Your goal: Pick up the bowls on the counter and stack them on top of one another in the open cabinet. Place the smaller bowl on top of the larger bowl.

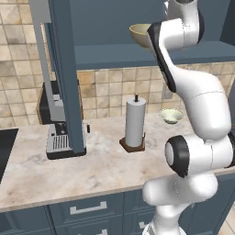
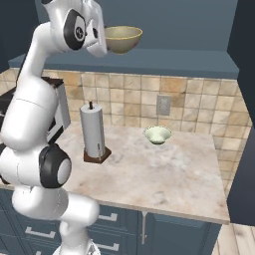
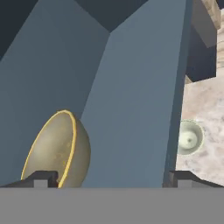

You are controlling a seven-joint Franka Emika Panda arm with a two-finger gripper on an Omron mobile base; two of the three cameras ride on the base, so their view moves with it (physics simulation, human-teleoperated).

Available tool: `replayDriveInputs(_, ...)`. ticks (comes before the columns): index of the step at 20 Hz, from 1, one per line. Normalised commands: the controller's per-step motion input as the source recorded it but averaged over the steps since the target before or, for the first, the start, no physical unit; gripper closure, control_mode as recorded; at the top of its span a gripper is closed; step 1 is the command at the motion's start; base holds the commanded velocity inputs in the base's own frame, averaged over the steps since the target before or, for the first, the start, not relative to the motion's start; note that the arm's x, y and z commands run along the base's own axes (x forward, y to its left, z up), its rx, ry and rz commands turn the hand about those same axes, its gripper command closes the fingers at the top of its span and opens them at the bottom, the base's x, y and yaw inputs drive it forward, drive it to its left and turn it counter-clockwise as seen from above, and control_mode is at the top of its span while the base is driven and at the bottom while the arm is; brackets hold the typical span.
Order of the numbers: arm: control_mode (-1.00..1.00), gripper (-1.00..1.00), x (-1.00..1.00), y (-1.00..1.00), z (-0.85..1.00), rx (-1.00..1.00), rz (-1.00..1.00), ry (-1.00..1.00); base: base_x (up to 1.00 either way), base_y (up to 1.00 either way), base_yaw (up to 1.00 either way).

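The larger bowl (image 2: 122, 39), tan-yellow with a paler rim, is seen resting on the flat shelf of the dark blue-grey cabinet (image 2: 164, 62), up above the counter. In the hand view the same bowl (image 3: 57, 151) appears tilted by the camera's roll, lying against the shelf surface at the lower left. The gripper (image 3: 109, 177) is held up at shelf level just beside this bowl; its two dark fingertips (image 3: 41, 178) are spread wide apart, with nothing clamped between them, one tip close by the bowl's rim. Whether that tip touches the bowl cannot be told.

The smaller bowl (image 2: 158, 134), pale greenish-white, is set upright on the beige marbled counter (image 2: 164, 174) near the tiled back wall, well below the shelf. It is also glimpsed past the cabinet's edge in the hand view (image 3: 189, 138).

A paper towel roll (image 2: 93, 132) is stood upright on a brown base to the left of the smaller bowl, well apart from it. A coffee machine (image 1: 59, 133) is placed farther left on the counter, partly hidden by the cabinet's tall side panel (image 1: 66, 78). Blue-grey drawers (image 1: 87, 209) with metal handles are fitted beneath the worktop.
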Motion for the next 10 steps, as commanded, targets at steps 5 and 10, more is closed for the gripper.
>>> replayDriveInputs(5,-1.00,-1.00,-0.62,-0.06,-0.02,0.01,-0.02,-0.04,0.00,0.00,0.00)
replayDriveInputs(10,-1.00,-1.00,-0.62,-0.11,-0.04,0.04,0.00,0.00,0.00,0.00,0.00)
